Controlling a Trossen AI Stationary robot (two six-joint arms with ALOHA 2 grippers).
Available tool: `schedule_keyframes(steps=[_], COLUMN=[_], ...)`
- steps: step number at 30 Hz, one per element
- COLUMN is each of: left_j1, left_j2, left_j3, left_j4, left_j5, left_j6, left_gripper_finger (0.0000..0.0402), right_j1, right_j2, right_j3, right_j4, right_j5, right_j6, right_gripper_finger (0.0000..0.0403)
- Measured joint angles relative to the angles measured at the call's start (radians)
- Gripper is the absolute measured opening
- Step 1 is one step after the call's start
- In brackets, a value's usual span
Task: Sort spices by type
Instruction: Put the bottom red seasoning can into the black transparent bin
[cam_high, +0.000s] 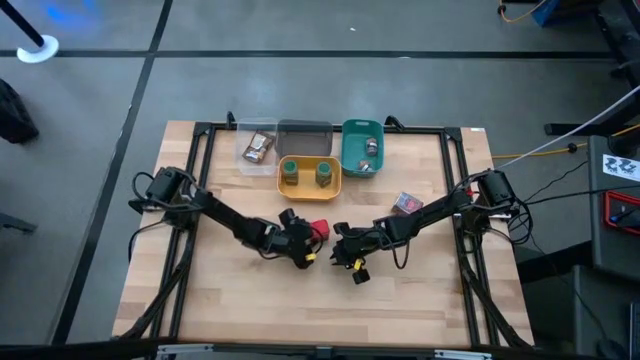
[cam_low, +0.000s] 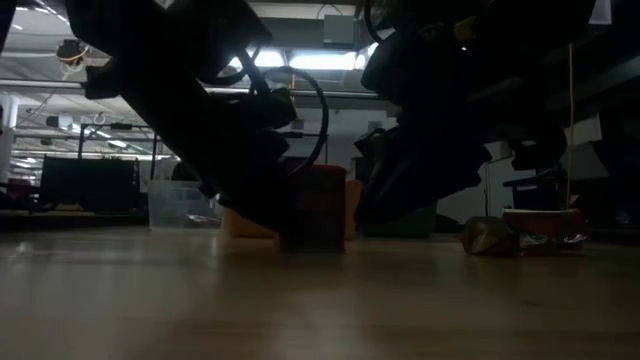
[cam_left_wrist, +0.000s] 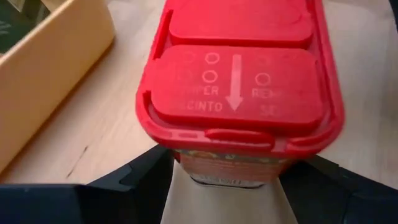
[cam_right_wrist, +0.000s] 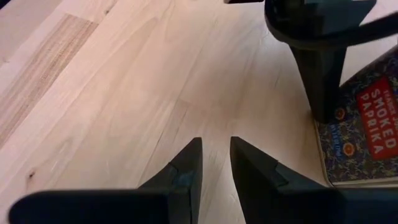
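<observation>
A red-lidded rectangular spice box (cam_high: 320, 232) stands upright near the table's middle, and my left gripper (cam_high: 303, 243) is part open around it. In the left wrist view its red flip lid (cam_left_wrist: 236, 74) fills the picture. My right gripper (cam_high: 347, 256) hovers just right of the box, its fingers (cam_right_wrist: 214, 162) almost together and holding nothing. Two green-capped jars (cam_high: 306, 171) stand in the yellow tray (cam_high: 310, 187). Greyish tins (cam_high: 369, 152) lie in the teal tray (cam_high: 347, 150), and a brown packet (cam_high: 258, 148) lies in the clear tray (cam_high: 243, 140). My left gripper has the red box between its two fingers (cam_left_wrist: 146, 177), one by each opposite side wall below the lid (cam_left_wrist: 186, 163). The fingers come in at a slant from the table's left. The box stays upright, its base on the table (cam_low: 316, 245).
A grey tray (cam_high: 303, 135) sits at the far edge between the clear and teal trays. A crinkly packet (cam_high: 406, 204) lies on the table right of centre, under the right arm. Bare wood stretches along the near half of the table (cam_high: 320, 300).
</observation>
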Motion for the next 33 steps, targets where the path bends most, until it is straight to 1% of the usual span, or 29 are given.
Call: schedule_keyframes(steps=[3, 11, 14, 17, 19, 23, 27, 33], left_j1=[0.009, 0.044, 0.06, 0.073, 0.076, 0.076, 0.08, 0.113], left_j2=[0.0, 0.0, 0.0, 0.0, 0.0, 0.0, -0.002, -0.006], left_j3=[0.0, 0.0, 0.0, 0.0, 0.0, 0.0, 0.005, 0.071], left_j4=[0.001, 0.087, 0.117, 0.111, 0.114, 0.146, 0.211, 0.209], left_j5=[0.013, 0.018, 0.06, 0.108, 0.116, 0.125, 0.147, 0.15], left_j6=[0.011, 0.155, 0.191, 0.19, 0.185, 0.16, 0.158, 0.168], left_gripper_finger=[0.0257, 0.0257, 0.0256, 0.0244, 0.0226, 0.0177, 0.0176, 0.0176], right_j1=[0.0, 0.0, 0.0, 0.0, 0.0, 0.0, 0.0, 0.0], right_j2=[0.0, 0.0, 0.0, -0.004, -0.014, -0.069, -0.157, -0.321], right_j3=[0.0, 0.0, 0.0, 0.001, 0.001, 0.001, 0.001, 0.001], right_j4=[-0.001, -0.007, -0.018, -0.044, -0.061, -0.137, -0.229, -0.356], right_j5=[0.0, 0.0, 0.0, 0.0, 0.0, 0.001, 0.038, 0.122], right_j6=[0.0, 0.0, 0.0, 0.0, 0.0, 0.0, -0.001, -0.007], right_gripper_finger=[0.0083, 0.0083, 0.0083, 0.0083, 0.0083, 0.0083, 0.0083, 0.0083])
